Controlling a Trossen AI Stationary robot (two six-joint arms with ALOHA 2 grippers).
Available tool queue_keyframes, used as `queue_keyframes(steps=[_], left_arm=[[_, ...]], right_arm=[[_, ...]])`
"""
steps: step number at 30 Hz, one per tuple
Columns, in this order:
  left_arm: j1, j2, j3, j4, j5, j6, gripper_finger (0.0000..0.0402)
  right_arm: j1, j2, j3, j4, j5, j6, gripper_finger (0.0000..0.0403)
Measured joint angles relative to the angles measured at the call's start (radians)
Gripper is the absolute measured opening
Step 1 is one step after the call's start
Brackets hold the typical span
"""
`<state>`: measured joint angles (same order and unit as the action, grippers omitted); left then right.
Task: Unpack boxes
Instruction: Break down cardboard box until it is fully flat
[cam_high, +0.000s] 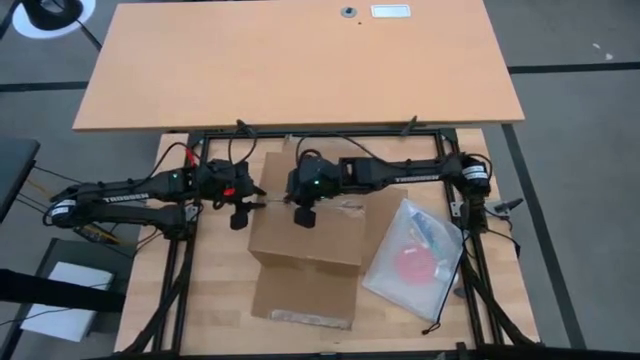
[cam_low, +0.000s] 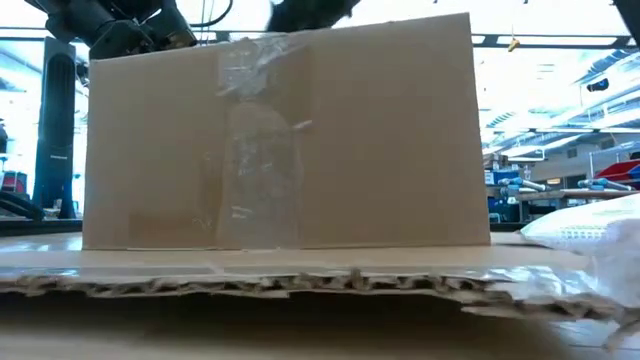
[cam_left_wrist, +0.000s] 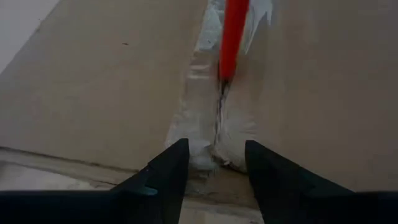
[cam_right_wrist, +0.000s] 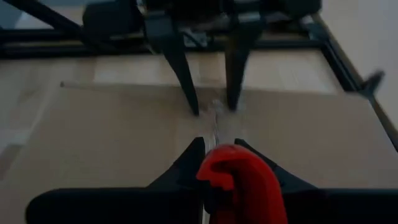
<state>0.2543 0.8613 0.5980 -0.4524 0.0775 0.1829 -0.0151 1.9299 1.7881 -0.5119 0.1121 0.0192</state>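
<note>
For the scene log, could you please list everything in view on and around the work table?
Carton: one, plain brown cardboard, middle of the work table, one flap lying flat toward the near edge, clear tape along the top seam.
Cutting tool: one, red, clamped in the right gripper, its tip on the taped seam.
Plastic bag: one, clear with something pink inside, on the table beside the carton, on the right arm's side.
Work table: one, light wood with a black frame.
Second table: one, light wood, beyond the work table.
Left gripper: one, dark, open, at the carton's top edge astride the tape.
Right gripper: one, dark, over the carton top.
</note>
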Motion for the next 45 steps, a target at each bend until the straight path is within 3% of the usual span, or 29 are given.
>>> queue_keyframes(steps=[5,14,21,26,29,34,39,45], left_arm=[[0.000,0.004,0.004,0.033,-0.001,-0.031,0.0172],[0.002,0.003,0.200,-0.010,-0.027,-0.130,0.0172],[0.002,0.004,0.381,-0.054,-0.021,-0.324,0.0172],[0.001,0.013,0.486,-0.124,-0.040,-0.464,0.0172],[0.001,0.012,0.494,-0.125,-0.087,-0.537,0.0172],[0.001,0.029,0.493,-0.132,-0.107,-0.630,0.0172],[0.001,0.063,0.494,-0.170,-0.106,-0.667,0.0172],[0.001,0.094,0.494,-0.272,-0.097,-0.674,0.0172]], right_arm=[[0.003,-0.076,0.005,-0.116,0.006,0.046,0.0059],[0.007,-0.335,0.096,-0.238,0.009,0.226,0.0059],[-0.034,-0.535,0.093,-0.622,0.229,0.237,0.0059],[-0.083,-0.554,0.030,-0.959,0.471,0.322,0.0059],[-0.152,-0.564,-0.064,-1.041,0.575,0.402,0.0059],[-0.258,-0.554,-0.309,-0.932,0.508,0.378,0.0080],[-0.336,-0.554,-0.531,-0.749,0.370,0.221,0.0122],[-0.344,-0.555,-0.574,-0.716,0.268,0.172,0.0145]])
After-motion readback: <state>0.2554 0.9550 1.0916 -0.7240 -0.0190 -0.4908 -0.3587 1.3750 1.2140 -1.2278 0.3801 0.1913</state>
